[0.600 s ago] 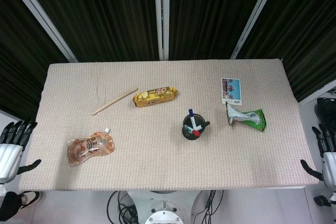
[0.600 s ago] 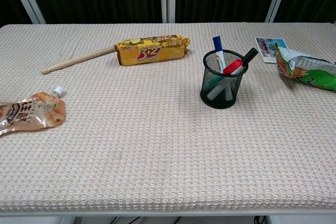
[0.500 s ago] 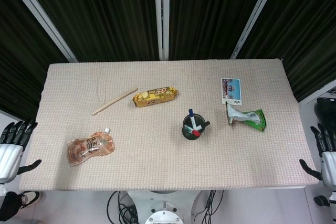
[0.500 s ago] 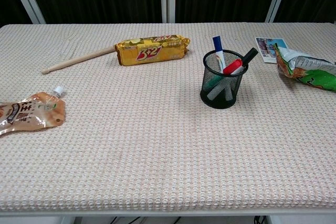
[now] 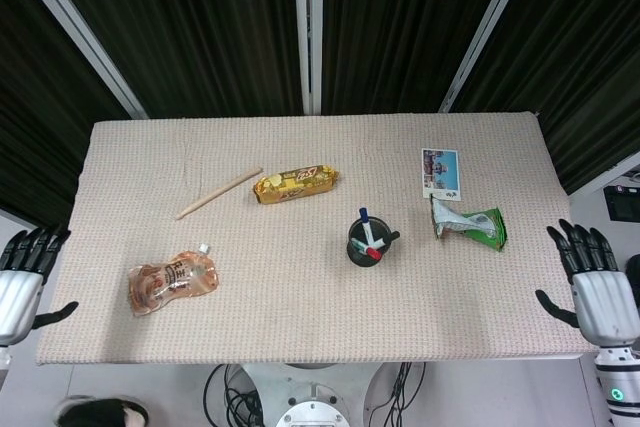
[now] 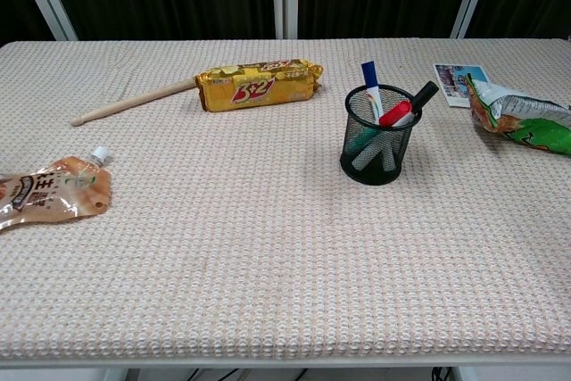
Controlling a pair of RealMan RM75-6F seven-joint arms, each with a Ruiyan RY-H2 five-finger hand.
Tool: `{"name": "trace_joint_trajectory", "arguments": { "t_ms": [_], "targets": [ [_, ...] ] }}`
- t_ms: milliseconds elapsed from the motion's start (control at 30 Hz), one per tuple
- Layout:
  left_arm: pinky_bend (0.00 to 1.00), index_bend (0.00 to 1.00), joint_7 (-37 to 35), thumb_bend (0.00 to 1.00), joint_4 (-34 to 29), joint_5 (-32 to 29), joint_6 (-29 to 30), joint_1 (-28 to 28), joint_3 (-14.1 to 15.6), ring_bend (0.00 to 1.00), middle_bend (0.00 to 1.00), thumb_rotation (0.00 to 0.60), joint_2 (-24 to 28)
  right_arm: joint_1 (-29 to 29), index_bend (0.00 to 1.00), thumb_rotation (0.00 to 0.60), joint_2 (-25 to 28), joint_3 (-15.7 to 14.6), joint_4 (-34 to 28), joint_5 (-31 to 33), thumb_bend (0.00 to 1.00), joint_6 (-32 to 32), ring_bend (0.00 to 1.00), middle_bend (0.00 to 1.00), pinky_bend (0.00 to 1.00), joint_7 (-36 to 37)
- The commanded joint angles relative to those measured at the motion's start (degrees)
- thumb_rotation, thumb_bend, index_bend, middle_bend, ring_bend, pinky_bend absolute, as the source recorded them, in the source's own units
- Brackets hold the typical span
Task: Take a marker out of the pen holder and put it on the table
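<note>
A black mesh pen holder point(image 5: 369, 247) point(image 6: 378, 143) stands upright right of the table's middle. Several markers lean in it: a blue-capped one point(image 6: 369, 75), a red-capped one point(image 6: 395, 113) and a black one point(image 6: 423, 94). My left hand point(image 5: 20, 285) hangs open off the table's left edge, fingers spread, holding nothing. Over at the table's right edge my right hand point(image 5: 592, 290) is also open, well clear of the holder. Neither hand shows in the chest view.
A yellow snack bar point(image 5: 295, 184) point(image 6: 257, 84) and a wooden stick point(image 5: 218, 193) point(image 6: 132, 101) lie at the back left. An orange drink pouch point(image 5: 170, 282) point(image 6: 49, 192) lies front left. A green crumpled bag point(image 5: 470, 222) point(image 6: 522, 118) and a photo card point(image 5: 440, 173) lie right of the holder.
My right hand has moved inward toward the table's right edge. The left hand has barely shifted. Nothing on the table has moved.
</note>
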Motion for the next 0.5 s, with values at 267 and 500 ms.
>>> {"name": "trace_joint_trajectory", "arguments": {
  "t_ms": [267, 500],
  "targets": [
    [0.0, 0.03, -0.81, 0.09, 0.77, -0.63, -1.19, -0.35, 0.18, 0.0, 0.0, 0.6, -0.43, 15.58, 0.12, 0.6, -1.64, 6.08, -10.75, 6.07, 0.18, -19.57, 0.0, 0.0, 0.0, -15.17],
    [0.0, 0.03, -2.12, 0.09, 1.88, -1.04, -1.52, -0.42, 0.17, 0.0, 0.0, 0.6, -0.69, 22.41, 0.16, 0.6, -8.33, 7.82, -8.66, 15.67, 0.18, -26.67, 0.0, 0.0, 0.0, -23.5]
  ]
}}
